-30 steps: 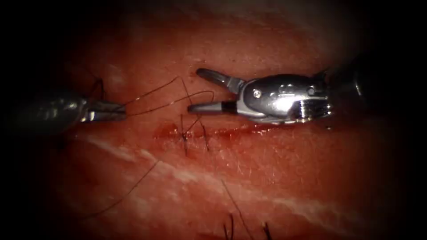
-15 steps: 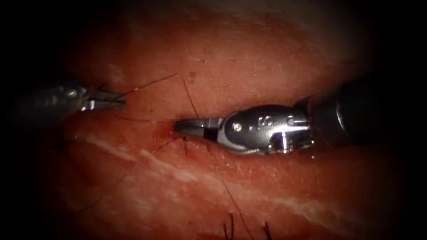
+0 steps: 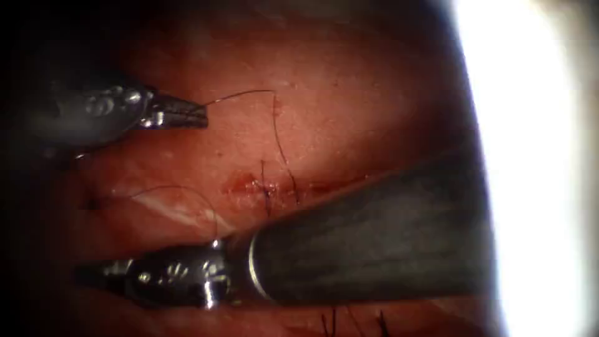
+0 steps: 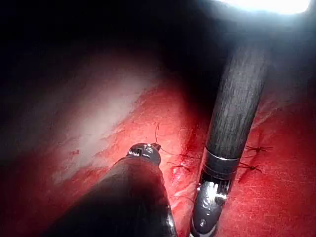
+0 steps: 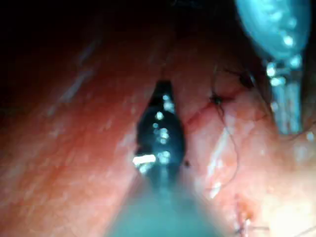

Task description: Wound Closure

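Thread (image 3: 274, 125) was held in the left tool's (image 3: 198, 115) closed fingers, running right and down to the knot (image 3: 267, 189) on the cut. Right tool (image 3: 93, 274): fingers' state couldn't be told.

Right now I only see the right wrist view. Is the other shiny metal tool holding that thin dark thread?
Observer: Yes. In the endoscope view the left arm's silver metal tool has its jaws shut on the thin dark thread, which arcs down to the dark knotted stitch on the red cut.
Operator: And where does my tool sit?
Observer: The right arm's silver metal tool lies left of that stitch, its dark grey shaft crossing the pink-red tissue in front of the cut. I cannot tell whether it holds anything.
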Tool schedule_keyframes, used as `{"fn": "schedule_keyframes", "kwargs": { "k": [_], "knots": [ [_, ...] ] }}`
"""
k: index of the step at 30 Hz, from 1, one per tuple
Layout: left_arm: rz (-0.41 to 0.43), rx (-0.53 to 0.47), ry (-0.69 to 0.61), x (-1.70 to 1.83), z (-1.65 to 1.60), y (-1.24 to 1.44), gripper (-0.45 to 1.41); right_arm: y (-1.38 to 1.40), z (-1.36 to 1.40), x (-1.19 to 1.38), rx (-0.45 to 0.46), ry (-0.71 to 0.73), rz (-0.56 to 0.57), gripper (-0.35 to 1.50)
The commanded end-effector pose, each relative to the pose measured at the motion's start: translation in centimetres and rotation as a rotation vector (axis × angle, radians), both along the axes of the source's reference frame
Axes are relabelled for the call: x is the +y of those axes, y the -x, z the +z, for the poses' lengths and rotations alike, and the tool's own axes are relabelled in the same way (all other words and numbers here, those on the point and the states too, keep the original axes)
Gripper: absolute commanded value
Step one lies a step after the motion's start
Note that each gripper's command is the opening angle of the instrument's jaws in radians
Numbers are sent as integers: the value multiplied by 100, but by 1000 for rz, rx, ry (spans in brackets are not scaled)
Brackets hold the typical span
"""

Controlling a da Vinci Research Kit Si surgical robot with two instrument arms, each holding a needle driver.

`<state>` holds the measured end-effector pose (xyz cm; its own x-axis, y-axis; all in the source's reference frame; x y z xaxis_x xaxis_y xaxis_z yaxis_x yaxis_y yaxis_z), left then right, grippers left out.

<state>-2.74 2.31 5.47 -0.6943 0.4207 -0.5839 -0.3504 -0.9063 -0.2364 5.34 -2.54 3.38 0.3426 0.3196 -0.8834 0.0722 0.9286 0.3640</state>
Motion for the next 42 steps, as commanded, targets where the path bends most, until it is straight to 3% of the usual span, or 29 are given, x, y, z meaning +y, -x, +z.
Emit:
{"fn": "schedule_keyframes", "kwargs": {
  "k": [1,3,6,7,9,10,11,17,25,29,33,36,40,41,42],
  "knots": [
    [2,-2,1,-3,11,6,-45,-13,-6,-18,24,-1,-24,-35],
    [3,0,4,-5,14,6,-45,-3,-21,-7,41,11,7,-27],
    [1,1,5,-5,14,7,-45,28,-31,13,44,8,46,61],
    [1,1,5,-5,14,8,-45,40,-33,19,51,4,61,81],
    [0,2,6,-7,14,10,-45,69,-37,33,74,-9,85,108],
    [-3,5,9,-10,15,14,-45,99,-39,45,74,-22,109,120],
    [-4,7,10,-11,15,15,-45,111,-40,50,72,-24,118,123],
    [2,-1,8,-25,13,26,-45,185,-36,83,99,-55,158,125],
    [29,-31,8,-49,3,30,-45,221,-2,105,105,-87,133,123],
    [38,-46,-4,-63,5,33,-45,235,-1,104,59,-70,59,147],
    [33,-44,-14,-63,7,36,-45,265,-4,91,23,-83,-68,148],
    [32,-44,-16,-61,5,37,-45,283,-8,90,23,-88,-94,148],
    [24,-48,-20,-67,0,56,-45,296,-9,112,61,-96,-44,126],
    [26,-55,-21,-69,0,60,-45,297,-8,115,71,-92,-37,111],
    [28,-59,-21,-72,-1,65,-45,297,-7,119,72,-94,-37,84]
  ]
}}
